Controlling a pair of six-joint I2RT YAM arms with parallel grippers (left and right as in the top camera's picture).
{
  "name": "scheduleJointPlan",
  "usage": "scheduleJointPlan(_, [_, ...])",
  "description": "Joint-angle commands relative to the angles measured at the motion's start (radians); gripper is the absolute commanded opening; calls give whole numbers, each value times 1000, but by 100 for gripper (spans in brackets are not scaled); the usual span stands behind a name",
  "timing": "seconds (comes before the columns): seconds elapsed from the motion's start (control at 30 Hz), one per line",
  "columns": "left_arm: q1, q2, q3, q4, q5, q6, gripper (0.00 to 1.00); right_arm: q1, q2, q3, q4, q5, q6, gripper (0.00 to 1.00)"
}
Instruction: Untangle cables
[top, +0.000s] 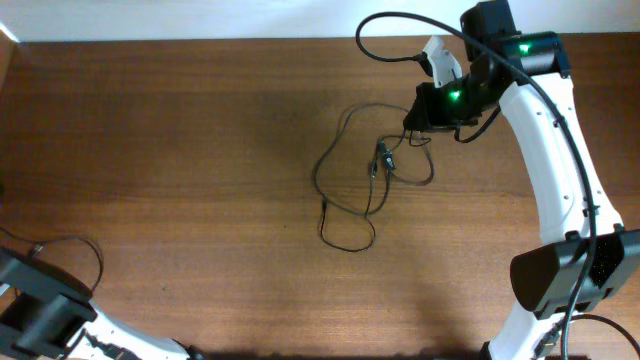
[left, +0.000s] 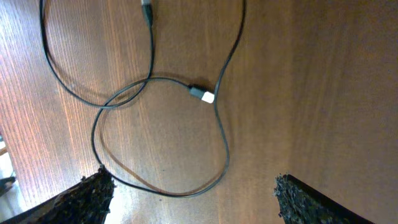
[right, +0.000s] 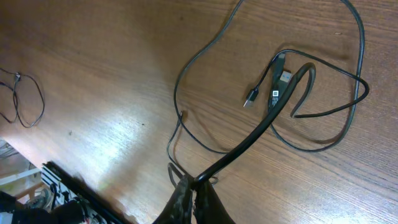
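The cables lie in a loose tangle of thin black loops at the middle right of the table, with small plug ends near the centre. My right gripper sits at the tangle's upper right edge. In the right wrist view it is shut on one black cable, which rises from the loops and plugs. My left gripper is open and empty above a separate thin cable loop with a light plug.
A thin cable loop lies at the front left beside my left arm. The white right arm, with its thicker black cable, spans the right side. The table's far edge meets a white wall.
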Motion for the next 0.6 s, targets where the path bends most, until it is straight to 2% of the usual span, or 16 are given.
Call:
scheduleJointPlan(0.0, [-59,-202,62,-10,246,97,90,1,1,-3,28,-55,3,23])
scheduleJointPlan(0.03, [-111,-270,62,-11,301,154,90,1,1,-3,43,-74,14,51])
scheduleJointPlan(0.07, [-172,-324,62,-20,301,173,91,1,1,-3,48,-74,43,56])
scheduleJointPlan(0.1, [-254,-371,62,-19,301,177,91,0,-2,6,45,-62,100,57])
scheduleJointPlan(0.13, [-364,-409,62,-5,300,224,91,-1,-27,29,54,29,193,57])
scheduleJointPlan(0.2, [-510,-422,62,-2,288,260,91,-2,-79,55,54,143,256,57])
scheduleJointPlan(0.23, [-636,-418,56,-3,274,263,91,-24,-129,66,53,188,266,61])
scheduleJointPlan(0.27, [-770,-398,56,-1,273,267,90,-90,-173,66,37,189,266,70])
scheduleJointPlan(0.3, [-830,-386,56,2,273,268,89,-156,-188,66,13,189,266,73])
scheduleJointPlan(0.33, [-909,-362,56,3,273,268,78,-219,-189,66,-18,189,257,73])
scheduleJointPlan(0.37, [-969,-336,56,6,273,267,72,-274,-186,63,-39,189,236,73])
scheduleJointPlan(0.47, [-1118,-217,56,7,274,267,69,-315,-178,50,-60,193,185,75])
scheduleJointPlan(0.53, [-1207,-106,56,40,273,267,61,-314,-177,32,-60,193,182,77])
scheduleJointPlan(0.57, [-1241,-39,56,76,274,267,64,-314,-177,32,-65,193,182,79])
